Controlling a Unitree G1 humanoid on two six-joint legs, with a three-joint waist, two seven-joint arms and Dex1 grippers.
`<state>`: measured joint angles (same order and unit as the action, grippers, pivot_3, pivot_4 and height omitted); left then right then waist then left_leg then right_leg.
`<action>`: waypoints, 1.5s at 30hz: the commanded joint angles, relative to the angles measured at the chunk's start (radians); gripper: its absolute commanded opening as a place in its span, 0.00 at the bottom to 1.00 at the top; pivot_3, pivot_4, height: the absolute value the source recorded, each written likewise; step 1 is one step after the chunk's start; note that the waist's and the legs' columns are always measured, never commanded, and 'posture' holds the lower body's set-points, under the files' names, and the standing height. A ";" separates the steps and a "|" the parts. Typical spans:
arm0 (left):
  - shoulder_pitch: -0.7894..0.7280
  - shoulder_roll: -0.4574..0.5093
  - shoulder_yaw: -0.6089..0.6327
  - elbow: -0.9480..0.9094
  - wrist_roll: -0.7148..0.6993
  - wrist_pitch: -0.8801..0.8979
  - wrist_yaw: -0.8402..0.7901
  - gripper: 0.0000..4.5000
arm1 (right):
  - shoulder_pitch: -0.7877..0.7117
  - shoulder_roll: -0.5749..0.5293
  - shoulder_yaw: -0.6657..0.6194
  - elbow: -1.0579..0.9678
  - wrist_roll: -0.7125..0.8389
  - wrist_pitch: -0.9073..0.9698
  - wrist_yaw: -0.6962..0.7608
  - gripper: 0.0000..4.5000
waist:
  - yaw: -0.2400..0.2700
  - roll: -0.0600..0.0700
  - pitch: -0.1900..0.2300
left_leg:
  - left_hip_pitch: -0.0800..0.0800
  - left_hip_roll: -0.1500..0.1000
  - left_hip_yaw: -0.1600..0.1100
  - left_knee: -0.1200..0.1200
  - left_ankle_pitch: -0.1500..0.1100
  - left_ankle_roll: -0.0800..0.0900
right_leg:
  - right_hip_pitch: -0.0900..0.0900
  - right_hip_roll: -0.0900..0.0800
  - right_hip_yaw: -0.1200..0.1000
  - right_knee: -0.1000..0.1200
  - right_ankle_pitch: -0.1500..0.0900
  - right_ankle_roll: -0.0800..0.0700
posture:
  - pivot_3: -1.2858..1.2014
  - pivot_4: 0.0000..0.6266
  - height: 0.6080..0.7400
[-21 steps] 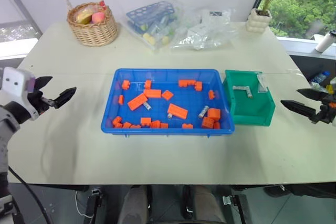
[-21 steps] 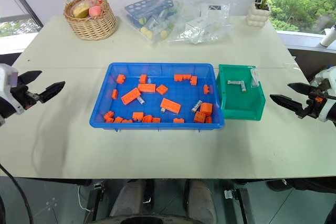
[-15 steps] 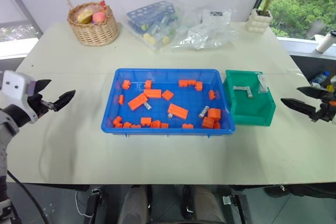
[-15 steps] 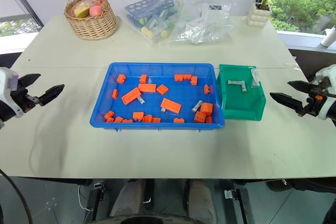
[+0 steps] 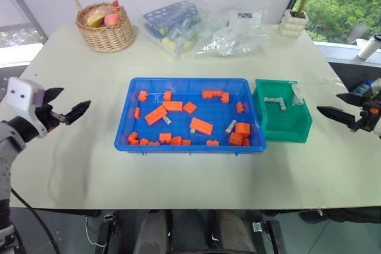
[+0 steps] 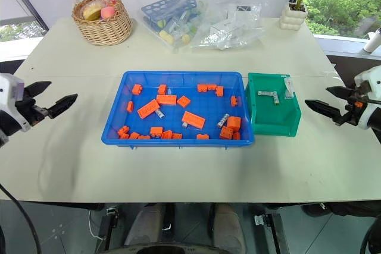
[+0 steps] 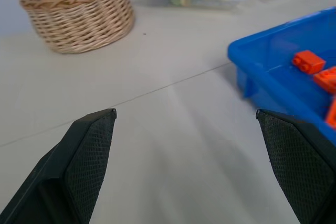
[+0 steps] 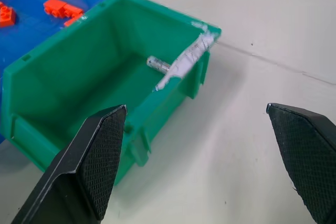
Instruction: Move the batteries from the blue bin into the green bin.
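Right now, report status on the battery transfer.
Left gripper open, right gripper open, both empty, outside the bins. Small silver cylinder batteries remain among orange toy bricks in wide blue plastic tray; some in green plastic bin.

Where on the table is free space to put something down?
Free: the table strip in front of the blue bin, and the patches between each gripper and the bins. Crowded: the far edge, with the wicker basket, the plastic bags and the potted plant.
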<state>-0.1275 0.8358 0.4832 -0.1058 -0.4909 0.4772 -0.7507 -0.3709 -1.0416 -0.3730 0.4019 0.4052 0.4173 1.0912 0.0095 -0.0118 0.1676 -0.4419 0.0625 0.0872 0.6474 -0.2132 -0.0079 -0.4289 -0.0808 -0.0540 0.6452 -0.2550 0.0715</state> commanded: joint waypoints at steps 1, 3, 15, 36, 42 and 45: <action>-0.007 0.041 0.022 -0.125 -0.084 0.069 -0.043 1.00 | -0.092 -0.030 0.010 -0.069 0.021 0.047 -0.010 0.98 | -0.001 0.000 0.000 | 0.000 0.000 0.000 0.000 0.000 0.000 | 0.000 0.000 0.000 0.000 0.000 0.000 | 0.52 0.24 0.97; -0.001 0.060 0.023 -0.167 -0.114 0.095 -0.077 1.00 | -0.140 -0.016 0.040 -0.130 0.040 0.094 -0.009 0.98 | -0.001 0.001 0.000 | 0.000 0.000 0.000 0.000 0.000 0.000 | 0.000 0.000 0.000 0.000 0.000 0.000 | 0.52 0.24 0.97; 0.042 0.147 -0.002 -0.241 -0.198 0.142 -0.265 1.00 | -0.540 0.370 0.544 -0.410 -0.001 0.229 -0.001 0.98 | -0.026 0.003 0.002 | -0.001 0.001 -0.002 -0.002 0.000 0.000 | -0.004 0.002 0.000 0.003 0.000 -0.001 | 0.52 0.24 0.97; 0.147 0.117 0.030 -0.346 -0.234 0.153 -0.219 1.00 | -0.677 0.877 0.801 -0.043 -0.294 0.179 -0.213 0.98 | -0.025 0.001 0.002 | -0.003 0.001 -0.001 -0.001 0.000 -0.001 | -0.004 0.001 -0.001 0.004 0.002 0.002 | 0.52 0.24 0.97; 0.109 0.108 -0.001 -0.340 -0.231 0.153 -0.194 1.00 | -0.712 0.913 0.784 0.078 -0.341 0.184 -0.251 0.98 | -0.028 0.001 0.002 | -0.003 0.000 -0.001 -0.001 0.000 -0.001 | -0.004 0.001 -0.001 0.004 0.002 0.002 | 0.52 0.24 0.97; 0.102 0.101 -0.024 -0.341 -0.231 0.153 -0.195 1.00 | -0.651 0.912 0.763 -0.009 -0.312 0.313 -0.264 0.98 | -0.026 0.001 0.002 | -0.003 0.000 -0.001 -0.001 0.000 -0.001 | -0.004 0.001 -0.001 0.004 0.002 0.002 | 0.52 0.24 0.97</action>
<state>-0.0155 0.9391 0.4671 -0.4336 -0.7103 0.6318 -0.9480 -1.0465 -0.1363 0.4149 0.4635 0.0673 0.6659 0.8344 -0.0168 -0.0109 0.1694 -0.4449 0.0629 0.0865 0.6458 -0.2131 -0.0092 -0.4328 -0.0799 -0.0548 0.6491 -0.2532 0.0736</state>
